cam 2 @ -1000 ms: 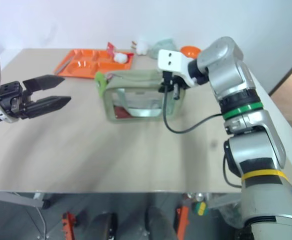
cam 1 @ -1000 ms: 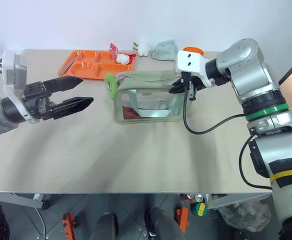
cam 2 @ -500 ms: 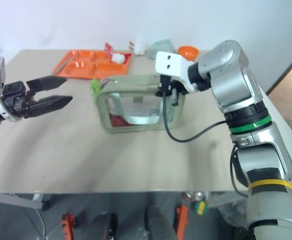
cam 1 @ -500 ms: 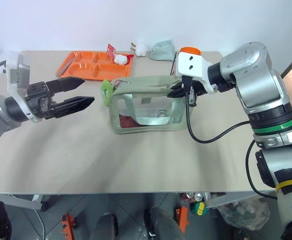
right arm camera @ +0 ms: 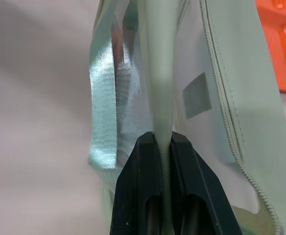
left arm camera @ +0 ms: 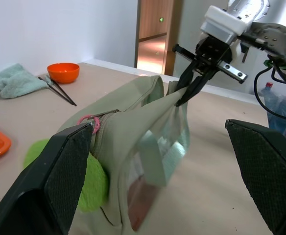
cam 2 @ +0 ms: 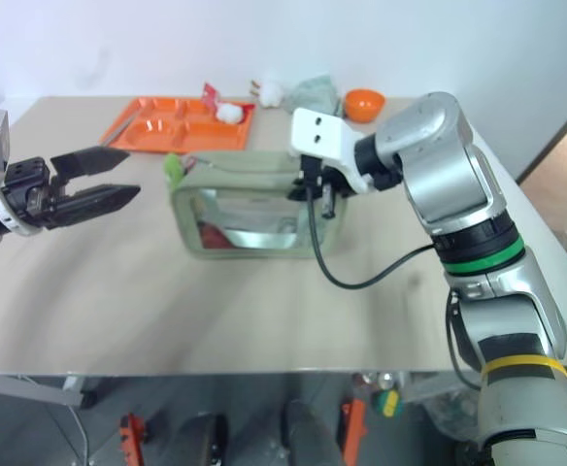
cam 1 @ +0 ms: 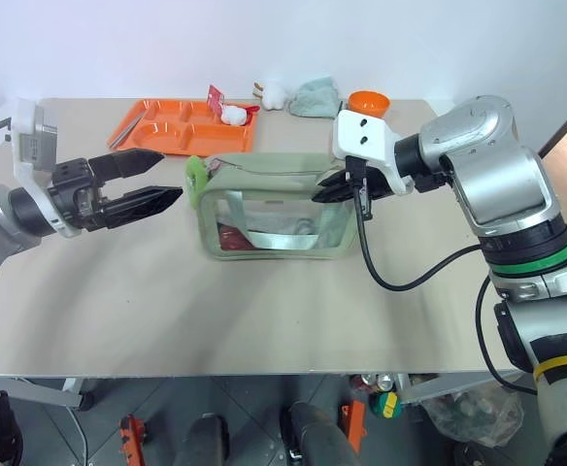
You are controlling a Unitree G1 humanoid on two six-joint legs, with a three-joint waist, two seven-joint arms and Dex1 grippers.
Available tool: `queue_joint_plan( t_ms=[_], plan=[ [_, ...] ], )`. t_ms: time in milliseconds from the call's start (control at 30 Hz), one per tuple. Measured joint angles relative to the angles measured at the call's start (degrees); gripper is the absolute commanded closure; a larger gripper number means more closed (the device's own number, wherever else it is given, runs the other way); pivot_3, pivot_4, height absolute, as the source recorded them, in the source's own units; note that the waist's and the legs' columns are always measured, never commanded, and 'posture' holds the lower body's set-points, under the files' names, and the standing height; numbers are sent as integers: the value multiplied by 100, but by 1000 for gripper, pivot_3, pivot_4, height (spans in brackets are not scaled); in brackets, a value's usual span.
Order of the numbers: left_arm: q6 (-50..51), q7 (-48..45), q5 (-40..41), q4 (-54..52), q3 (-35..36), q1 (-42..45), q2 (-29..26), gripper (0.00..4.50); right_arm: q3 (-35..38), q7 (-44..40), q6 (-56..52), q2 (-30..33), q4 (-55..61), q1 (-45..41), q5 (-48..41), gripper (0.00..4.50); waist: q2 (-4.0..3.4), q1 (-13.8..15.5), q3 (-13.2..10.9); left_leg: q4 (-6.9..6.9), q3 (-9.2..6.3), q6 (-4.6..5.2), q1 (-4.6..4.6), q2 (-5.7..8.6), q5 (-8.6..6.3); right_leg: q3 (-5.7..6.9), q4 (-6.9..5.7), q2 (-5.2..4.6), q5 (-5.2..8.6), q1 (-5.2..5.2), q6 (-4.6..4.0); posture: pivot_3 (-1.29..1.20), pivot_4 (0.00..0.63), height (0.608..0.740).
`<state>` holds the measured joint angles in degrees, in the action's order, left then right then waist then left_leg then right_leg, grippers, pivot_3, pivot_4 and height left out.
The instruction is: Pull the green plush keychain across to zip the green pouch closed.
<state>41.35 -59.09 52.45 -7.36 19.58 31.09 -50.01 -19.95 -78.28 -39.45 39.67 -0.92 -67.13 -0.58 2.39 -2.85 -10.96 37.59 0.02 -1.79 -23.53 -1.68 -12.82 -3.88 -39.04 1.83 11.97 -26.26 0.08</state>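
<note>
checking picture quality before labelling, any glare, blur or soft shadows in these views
Left eye view: even light, soft shadow under the green pouch. Left wrist view: the near claw fingers are large and soft-edged. Right wrist view: pale table glare beside the pinched pouch fabric, fingers sharp.

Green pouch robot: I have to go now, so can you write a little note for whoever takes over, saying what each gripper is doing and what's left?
Right gripper: jaws shut on the strap at the right end of the green pouch, holding it.
Left gripper: jaws open, holding nothing, hovering left of the pouch and pointing at it.
Pouch: on the table, in front of the orange tray.
Green plush keychain: at the pouch's left end, touched by neither gripper.
Done: pouch held by its strap.
Left: grab the keychain with the left gripper and pull it along the zip to close the pouch.
</note>
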Motion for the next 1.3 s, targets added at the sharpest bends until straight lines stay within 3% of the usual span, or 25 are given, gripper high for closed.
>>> queue_joint_plan(
  t_ms=[200, 233, 267, 467, 667, 833, 1067, 1300],
  plan=[
    [1, 9, 0, 0, 0, 0, 5, 0, 0, 127, -144, 13, 195, 217, -159, 4477, 1, 2, 1, 0, 1, 0, 0, 1, 0, -1, 0, -1, 0, 2, 0, 0, 150, 740],
    [2, 9, 0, 0, -1, 0, 6, 0, 0, 194, -154, 12, 218, 268, -190, 3768, 1, 1, 1, 1, 1, 0, 1, 1, 0, -1, 0, -1, 0, 2, 0, 0, 150, 740],
    [2, 9, 0, 0, -1, 0, 6, 0, 0, 226, -160, 10, 241, 289, -207, 3629, 1, 1, 1, 1, 1, 0, 3, 1, 0, -1, 0, -1, 0, 2, 0, 0, 150, 740],
    [17, -57, -13, -51, -109, 0, -23, 0, 0, 589, -383, -107, 325, 424, -293, 1506, 2, 5, 1, 1, 0, 0, 6, 0, 0, -1, -1, 0, -1, 6, 0, 0, 150, 740],
    [32, -546, -34, -424, -290, -51, -430, 0, 540, 436, -959, -110, -315, 10, -1022, 1506, 2, 4, 1, 0, 4, 0, 6, 2, 0, -4, 0, 0, 0, 4, 0, 0, 150, 740],
    [60, -779, -34, -318, -294, -47, -587, 0, 1239, 166, -984, 387, -980, -384, -1501, 1506, 4, 12, 3, -3, -2, 2, 13, 1, -1, 6, 5, 0, 7, 17, -5, 0, 150, 740],
    [109, -885, -73, -300, -466, 188, -562, 0, 1256, -84, -246, 1221, -1061, 589, -1363, 1506, 4, 9, 2, -4, 4, 4, 14, 3, -2, -2, 5, -1, 8, 15, -1, 0, 150, 740],
    [108, -929, -133, -222, -637, 349, -495, 0, 1204, -50, -470, 1261, -550, 1100, -1521, 1506, 1, -74, 1, -5, 7, 4, 23, -10, -2, -11, -3, 19, 2, 11, -7, 0, 150, 740]
  ],
)
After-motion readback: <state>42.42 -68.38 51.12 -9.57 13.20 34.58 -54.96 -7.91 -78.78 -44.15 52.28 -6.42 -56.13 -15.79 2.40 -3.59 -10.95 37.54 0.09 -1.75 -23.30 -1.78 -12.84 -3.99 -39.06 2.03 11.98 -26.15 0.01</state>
